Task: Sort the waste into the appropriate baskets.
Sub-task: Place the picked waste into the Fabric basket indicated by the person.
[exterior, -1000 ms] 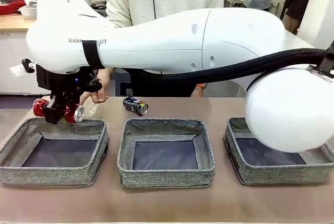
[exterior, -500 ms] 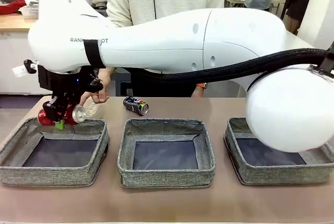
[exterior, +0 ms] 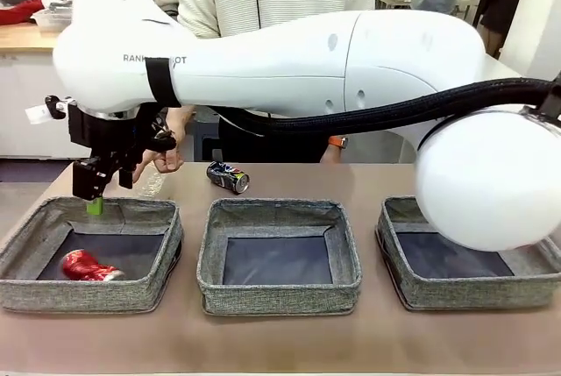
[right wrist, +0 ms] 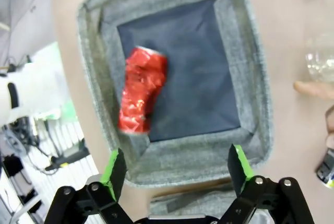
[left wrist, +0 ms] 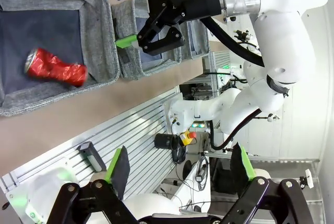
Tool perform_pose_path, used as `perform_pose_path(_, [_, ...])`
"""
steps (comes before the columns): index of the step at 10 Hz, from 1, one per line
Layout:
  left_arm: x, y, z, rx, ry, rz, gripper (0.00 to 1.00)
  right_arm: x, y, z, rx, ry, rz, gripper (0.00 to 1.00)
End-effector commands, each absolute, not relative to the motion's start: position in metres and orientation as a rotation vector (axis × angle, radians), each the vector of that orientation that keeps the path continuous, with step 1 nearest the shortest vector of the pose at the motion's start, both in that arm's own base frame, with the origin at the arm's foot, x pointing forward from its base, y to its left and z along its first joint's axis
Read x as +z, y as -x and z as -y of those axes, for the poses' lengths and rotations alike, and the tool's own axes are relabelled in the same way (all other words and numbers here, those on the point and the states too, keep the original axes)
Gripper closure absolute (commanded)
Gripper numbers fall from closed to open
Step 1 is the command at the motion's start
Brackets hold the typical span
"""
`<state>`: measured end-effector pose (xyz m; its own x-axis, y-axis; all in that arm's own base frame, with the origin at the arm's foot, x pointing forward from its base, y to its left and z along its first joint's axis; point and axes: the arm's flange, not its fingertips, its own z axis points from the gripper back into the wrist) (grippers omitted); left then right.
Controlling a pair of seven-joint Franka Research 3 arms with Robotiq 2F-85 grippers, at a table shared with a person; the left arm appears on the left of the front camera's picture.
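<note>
**Now that the red can has dropped, one piece is sorted**

You've just had the right gripper (exterior: 110, 192) let go. A second ago it clamped the dented red soda can (exterior: 88, 266) above the left-hand grey woven-fabric basket (exterior: 88, 295). Now its jaws stand wide and empty over the basket's far wall, and the can lies on its side on the dark bottom, towards the near left corner. The left gripper (left wrist: 179, 164) is spread wide too, with nothing between its pads. I'd count that item done. A dark blue soda can (exterior: 228, 177) waits on the table behind the middle basket (exterior: 279, 295), near the person's hand (exterior: 162, 159), so you'd likely go there next.
</note>
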<state>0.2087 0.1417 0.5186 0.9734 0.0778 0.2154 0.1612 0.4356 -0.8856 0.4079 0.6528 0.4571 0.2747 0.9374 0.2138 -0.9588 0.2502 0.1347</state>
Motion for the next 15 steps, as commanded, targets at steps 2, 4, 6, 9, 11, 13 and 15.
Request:
perform_pose_path(2, [0.518, -0.206, -0.143, -0.047, 1.116, 0.231, 0.00, 0.463, -0.399, -0.638, 1.247, -0.268, 0.075, 0.00])
perform_pose_path(4, [0.519, -0.209, -0.142, -0.052, 1.122, 0.238, 0.00, 0.483, -0.380, -0.610, 1.227, -0.381, 0.033, 0.00])
perform_pose_path(6, [0.532, -0.217, -0.078, -0.199, 1.253, 0.243, 0.00, 0.521, -0.323, -0.540, 0.924, -0.397, 0.083, 0.00])
perform_pose_path(9, [0.538, -0.227, 0.009, -0.420, 1.406, 0.150, 0.00, 0.532, -0.268, -0.415, 0.471, -0.528, 0.134, 0.00])
perform_pose_path(11, [0.538, -0.225, 0.029, -0.487, 1.369, 0.087, 0.00, 0.509, -0.258, -0.316, 0.305, -0.671, 0.143, 0.00])
perform_pose_path(13, [0.532, -0.233, 0.009, -0.429, 1.370, 0.059, 0.00, 0.489, -0.258, -0.263, 0.206, -0.714, 0.112, 0.00])
perform_pose_path(15, [0.524, -0.237, -0.008, -0.219, 1.282, 0.104, 0.00, 0.531, -0.297, -0.311, 0.200, -0.709, 0.079, 0.00])
